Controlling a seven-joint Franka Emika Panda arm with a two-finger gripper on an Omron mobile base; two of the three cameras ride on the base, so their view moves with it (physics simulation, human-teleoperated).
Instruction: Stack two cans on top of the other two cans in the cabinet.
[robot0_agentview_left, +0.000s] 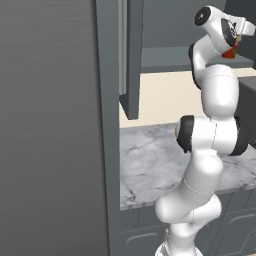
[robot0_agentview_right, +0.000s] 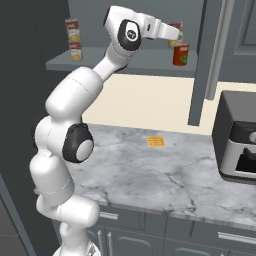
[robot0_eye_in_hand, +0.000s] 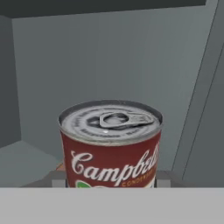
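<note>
Gripping an upright red-and-white can (robot0_eye_in_hand: 110, 144), the tool (robot0_agentview_right: 174, 36) hung just above the red-orange can (robot0_agentview_right: 180, 54) on the cabinet (robot0_agentview_right: 150, 65) shelf, axes nearly aligned.

"Campbell's" script on red label of can (robot0_eye_in_hand: 110, 146).

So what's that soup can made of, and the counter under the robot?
The soup can looks like metal: a shiny grey lid with a pull tab, wrapped in what seems a glossy red paper label. The counter looks like polished marble, pale grey with darker veins, though it could be an imitation.
</note>
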